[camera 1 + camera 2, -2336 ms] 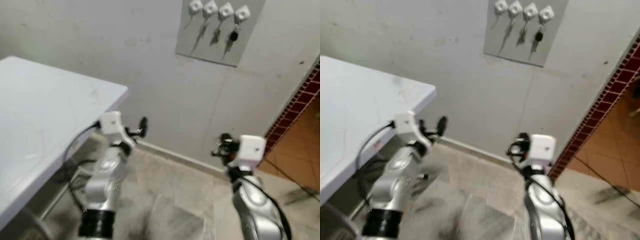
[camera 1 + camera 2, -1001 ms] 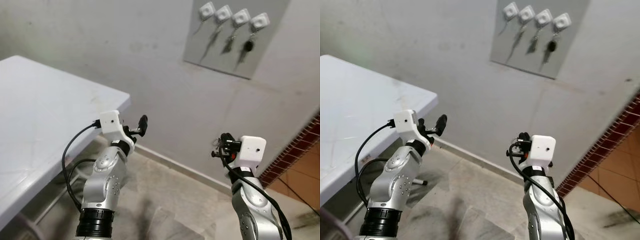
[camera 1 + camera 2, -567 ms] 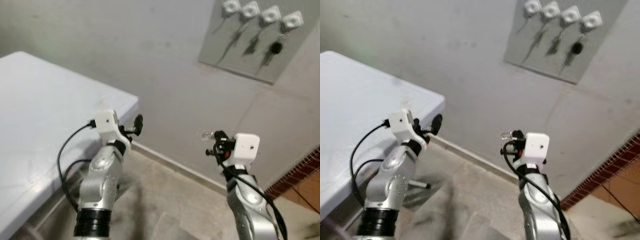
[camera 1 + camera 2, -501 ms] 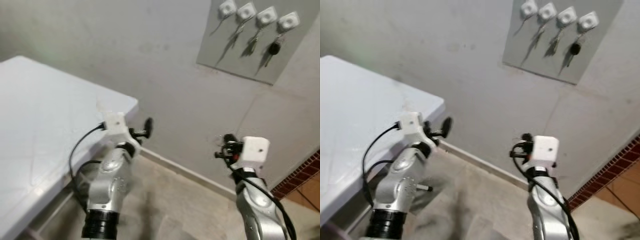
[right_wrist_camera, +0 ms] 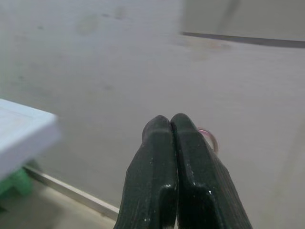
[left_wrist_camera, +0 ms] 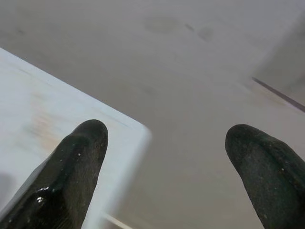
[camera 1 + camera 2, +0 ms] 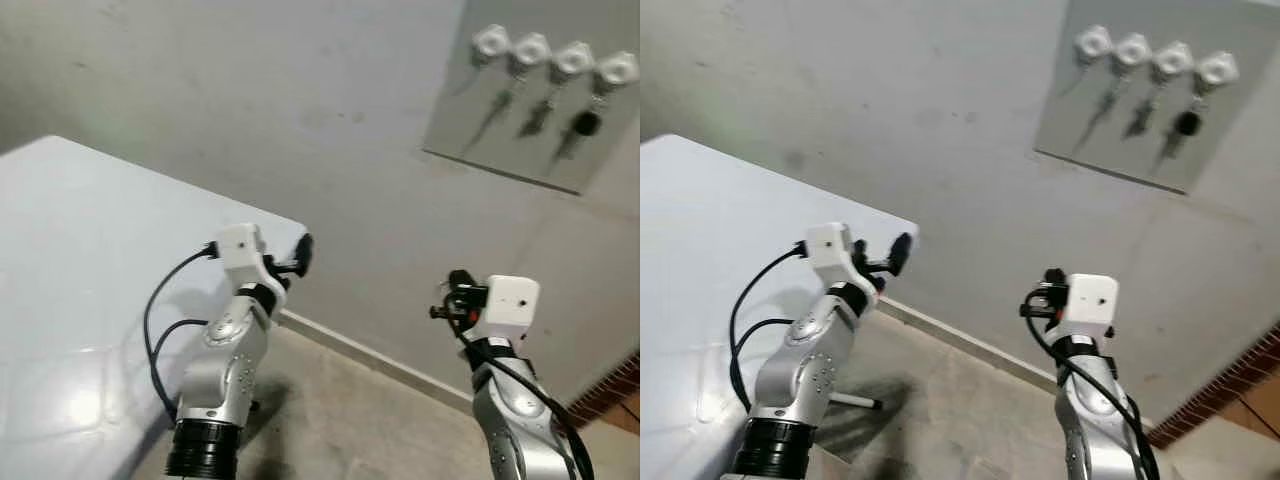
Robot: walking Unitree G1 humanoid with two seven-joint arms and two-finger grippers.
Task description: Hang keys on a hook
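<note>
Right gripper [image 5: 170, 125] pinched tight, black fingers pressed flat together, a thin key ring [image 5: 209, 139] peeking out just behind the tips. Keys themselves hidden by the fingers; only that loop of ring on show. Held out at chest height, pointing at the grey wall, ring kept forward and free, presumably so it can be slipped over a peg without regripping.

Up on the wall, well above and apart from the gripper, a grey hook board [image 7: 1120, 150] with four white hooks in a row. Leftmost hook [image 7: 1093, 43] bare, its three neighbours each already carrying a hanging key, the right-most with a dark fob [image 7: 1186, 123]. One obviously bare hook, then; easy to say from here where the new ring fits.

Left gripper [image 7: 301, 255] spread wide, holding nothing, parked over the corner of the white bench [image 7: 90, 260], likely just kept out of the way.

Still a reach upward needed before any hanging.
</note>
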